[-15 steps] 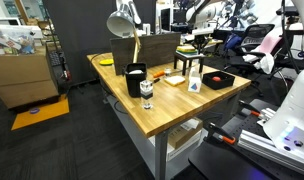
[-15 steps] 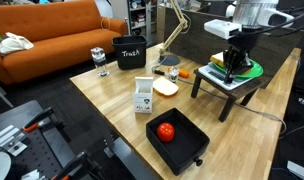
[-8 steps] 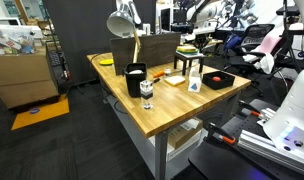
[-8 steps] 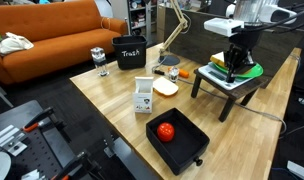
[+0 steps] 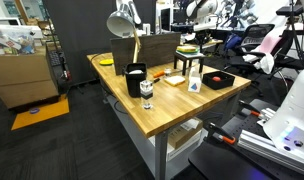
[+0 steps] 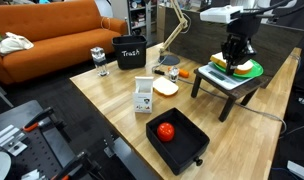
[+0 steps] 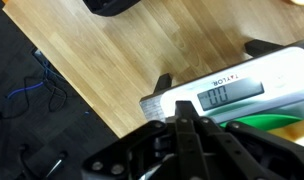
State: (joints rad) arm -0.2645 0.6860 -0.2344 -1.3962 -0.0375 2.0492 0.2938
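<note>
My gripper (image 6: 235,52) hangs just above a green plate (image 6: 246,69) that lies on a white digital scale (image 6: 218,74), and nothing shows in it. The scale rests on a small black stand (image 6: 228,92) at the table's far end. In the wrist view the fingers (image 7: 182,128) are pressed together with nothing between them, over the scale's display (image 7: 214,96) and the green plate (image 7: 280,124). In an exterior view the gripper (image 5: 196,38) hovers over the stand (image 5: 189,62).
On the wooden table (image 6: 102,95) stand a black bin marked "Trash" (image 6: 129,52), a glass (image 6: 98,58), a small white box (image 6: 143,97), a slice of bread (image 6: 166,88) and a black tray (image 6: 187,147) with a red tomato (image 6: 166,132). A desk lamp (image 6: 176,25) rises behind.
The gripper has risen a little off the green plate and stays shut. Nothing else on the table has moved.
</note>
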